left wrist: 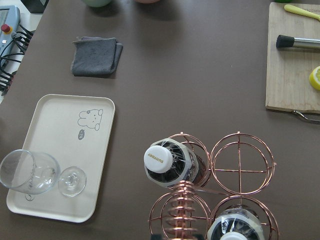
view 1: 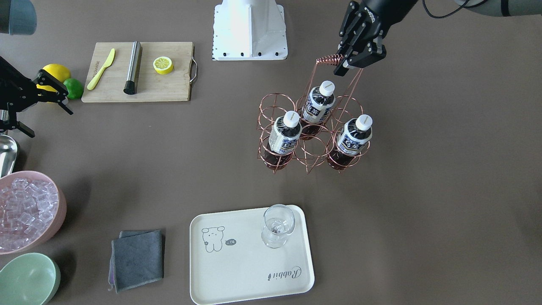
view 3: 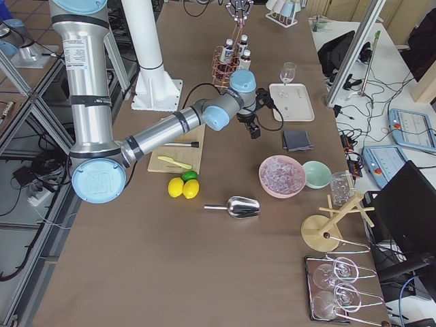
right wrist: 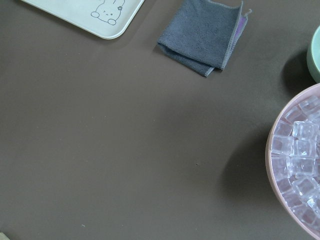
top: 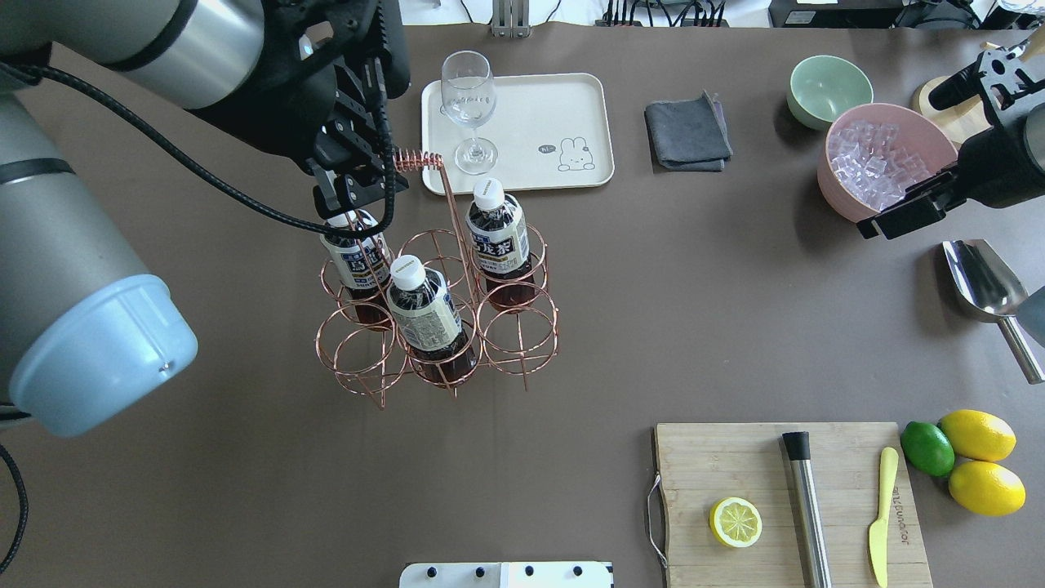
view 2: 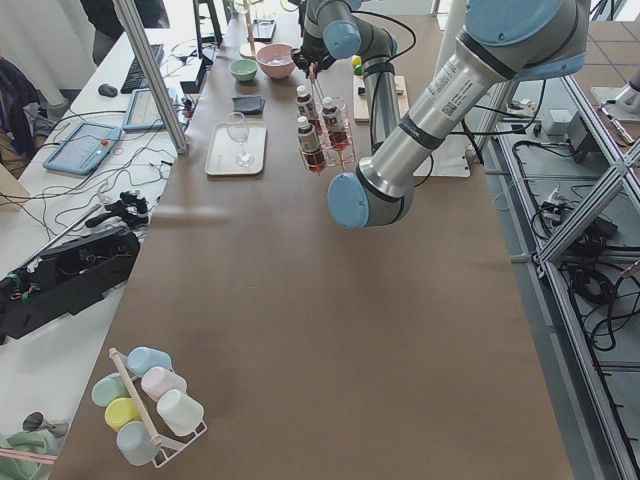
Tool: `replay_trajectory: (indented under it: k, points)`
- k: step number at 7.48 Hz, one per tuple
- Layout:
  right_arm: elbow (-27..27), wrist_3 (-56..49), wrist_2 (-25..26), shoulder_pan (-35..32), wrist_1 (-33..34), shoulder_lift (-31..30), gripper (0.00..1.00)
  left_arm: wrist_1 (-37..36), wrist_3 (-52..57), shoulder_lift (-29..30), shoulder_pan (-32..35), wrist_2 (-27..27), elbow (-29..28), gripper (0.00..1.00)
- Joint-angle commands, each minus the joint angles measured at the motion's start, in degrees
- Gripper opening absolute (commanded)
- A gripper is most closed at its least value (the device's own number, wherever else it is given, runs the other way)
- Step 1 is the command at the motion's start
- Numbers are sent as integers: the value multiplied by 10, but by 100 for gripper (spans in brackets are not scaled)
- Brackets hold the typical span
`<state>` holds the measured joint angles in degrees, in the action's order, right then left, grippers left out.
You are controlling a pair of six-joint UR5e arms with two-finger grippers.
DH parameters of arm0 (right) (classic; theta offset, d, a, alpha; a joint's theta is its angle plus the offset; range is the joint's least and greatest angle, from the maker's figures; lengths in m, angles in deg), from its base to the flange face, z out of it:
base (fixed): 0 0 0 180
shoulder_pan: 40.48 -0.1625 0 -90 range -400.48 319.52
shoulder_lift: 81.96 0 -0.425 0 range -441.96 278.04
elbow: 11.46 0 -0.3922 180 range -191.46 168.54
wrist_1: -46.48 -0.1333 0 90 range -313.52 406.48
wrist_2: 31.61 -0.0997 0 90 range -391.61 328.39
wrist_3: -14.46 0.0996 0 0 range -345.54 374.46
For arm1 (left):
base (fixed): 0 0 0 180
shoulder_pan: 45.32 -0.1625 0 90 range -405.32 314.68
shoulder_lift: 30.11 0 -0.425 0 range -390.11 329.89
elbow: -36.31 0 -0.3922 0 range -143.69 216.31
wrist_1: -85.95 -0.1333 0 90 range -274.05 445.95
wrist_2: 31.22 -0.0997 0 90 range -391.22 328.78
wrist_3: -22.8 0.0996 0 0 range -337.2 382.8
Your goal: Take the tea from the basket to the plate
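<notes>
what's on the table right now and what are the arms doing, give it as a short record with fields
left gripper: shut on the coiled handle of the rose-gold wire basket
right gripper: open, holding nothing, beside the pink bowl of ice
tea: three small dark bottles with white caps, each in a basket cell
empty cells: three
plate: cream rectangular tray with a rabbit drawing, no bottle on it
on the plate: clear glass, upright
</notes>
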<state>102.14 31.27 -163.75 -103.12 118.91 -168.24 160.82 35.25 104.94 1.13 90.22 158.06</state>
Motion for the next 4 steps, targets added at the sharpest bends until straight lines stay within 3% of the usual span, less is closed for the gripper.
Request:
replay_trajectory:
  k: [1,2,4]
  points:
    - [-13,7,-4,1,-38,-6,100,-2,-72,18,-77,-86,1,0]
    - [-35,7,-3,8,-72,-8,100,-11,-74,21,-105,-128,1,0]
    - [-47,36,19,60,-172,-4,100,-13,-74,21,-116,-138,0,0]
